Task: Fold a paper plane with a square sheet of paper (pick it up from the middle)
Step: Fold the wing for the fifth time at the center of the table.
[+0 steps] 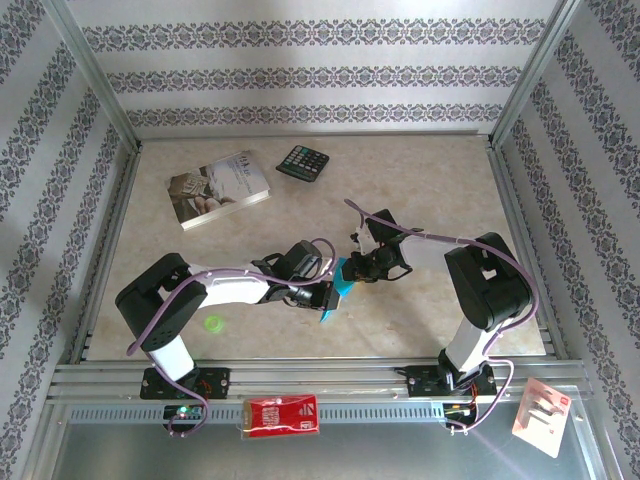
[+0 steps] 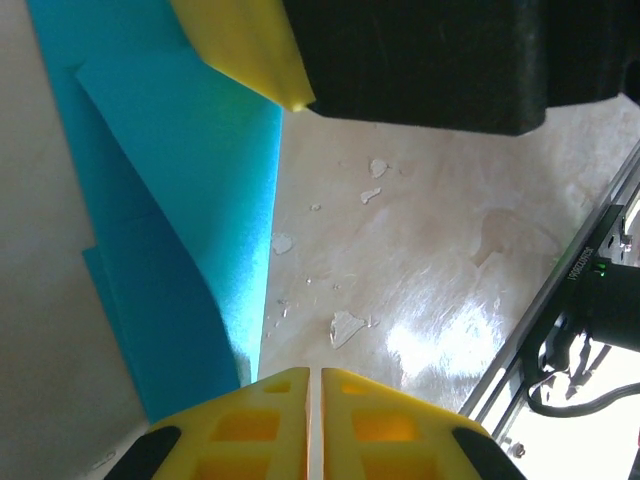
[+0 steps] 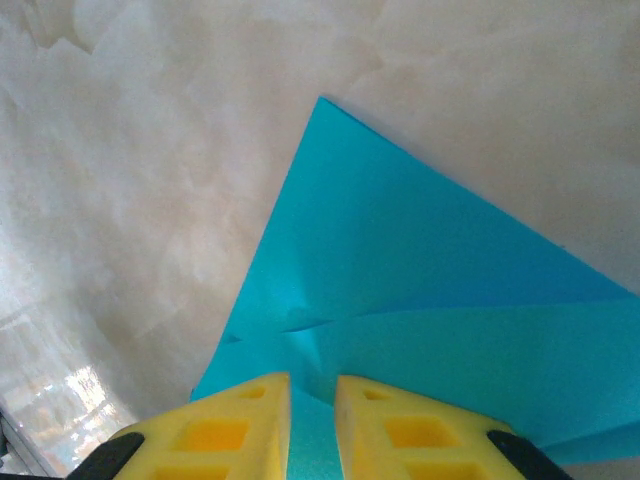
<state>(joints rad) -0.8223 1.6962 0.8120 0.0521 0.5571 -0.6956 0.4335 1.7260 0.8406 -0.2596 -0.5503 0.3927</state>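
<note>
The right end effector (image 3: 312,385) is part open over the part-folded square sheet of paper (image 3: 420,270), just 6 o'clock of the middle of the counter (image 3: 120,200). The left end effector (image 2: 314,385), at the sheet's 8 o'clock, is closed, seemingly on nothing. With one thin pinch, a tug could slip it free and spring the creases.

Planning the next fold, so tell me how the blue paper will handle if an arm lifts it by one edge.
The blue paper will probably be floppy: in the left wrist view it curves, and its edge glows as if light passes through. It looks thin and is likely very light, so a nudge could shift it. Its creases may stiffen it slightly.
</note>
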